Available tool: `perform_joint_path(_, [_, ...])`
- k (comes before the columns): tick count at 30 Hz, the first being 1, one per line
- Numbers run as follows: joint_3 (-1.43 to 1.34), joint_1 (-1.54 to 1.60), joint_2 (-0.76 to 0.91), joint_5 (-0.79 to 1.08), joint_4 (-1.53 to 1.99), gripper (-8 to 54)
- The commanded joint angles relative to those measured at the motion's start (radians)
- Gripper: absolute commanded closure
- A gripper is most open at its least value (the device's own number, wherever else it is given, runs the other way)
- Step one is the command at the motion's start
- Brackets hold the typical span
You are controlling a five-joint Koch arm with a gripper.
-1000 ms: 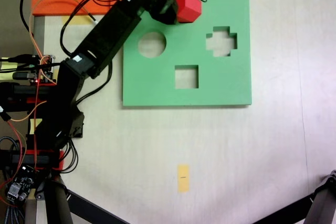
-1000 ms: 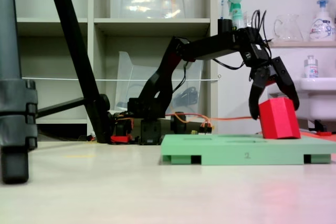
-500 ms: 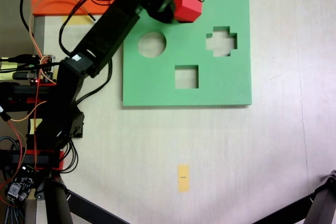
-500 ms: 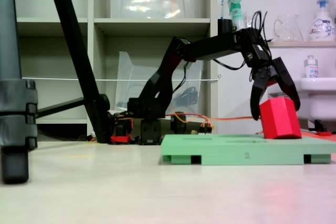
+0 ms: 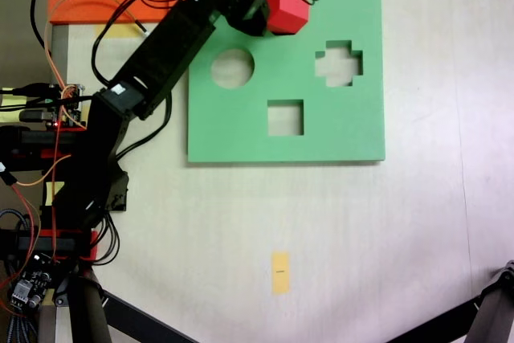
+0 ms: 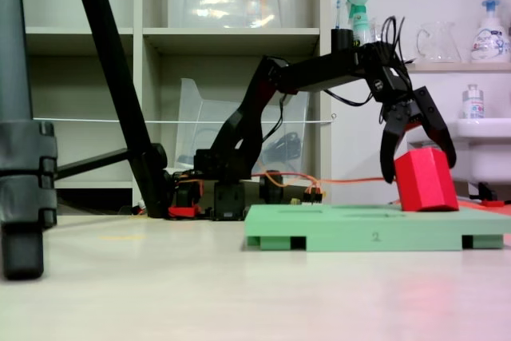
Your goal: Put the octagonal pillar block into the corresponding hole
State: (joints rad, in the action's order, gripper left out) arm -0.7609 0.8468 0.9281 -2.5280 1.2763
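Fixed view, red block (image 6: 425, 180) tilted on green board (image 6: 351, 227); jaws astride it

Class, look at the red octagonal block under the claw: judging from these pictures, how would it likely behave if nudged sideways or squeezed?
The red octagonal block looks like matte foam, so probably light and slightly squashy. It stands tall and leaning on the green board, so a nudge might tip it. Its flat sides should resist rolling. The claw straddles it.

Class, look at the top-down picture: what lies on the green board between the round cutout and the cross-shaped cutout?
Nothing: in a fixed view from above, the green board is bare foam between the round cutout and the cross-shaped cutout.
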Motion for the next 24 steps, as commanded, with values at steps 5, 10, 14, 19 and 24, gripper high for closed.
perform_joint_path(5, [0.091, -0.034, -0.057, 0.026, -0.043, 21.8])
perform_joint_path(10, [0.120, -0.035, -0.089, 0.026, -0.048, 21.7])
perform_joint_path(14, [0.143, -0.038, -0.117, 0.029, -0.049, 21.6])
perform_joint_path(19, [0.161, -0.055, -0.144, 0.064, -0.052, 21.0])
perform_joint_path(24, [0.201, -0.066, -0.181, 0.233, -0.054, 20.9])
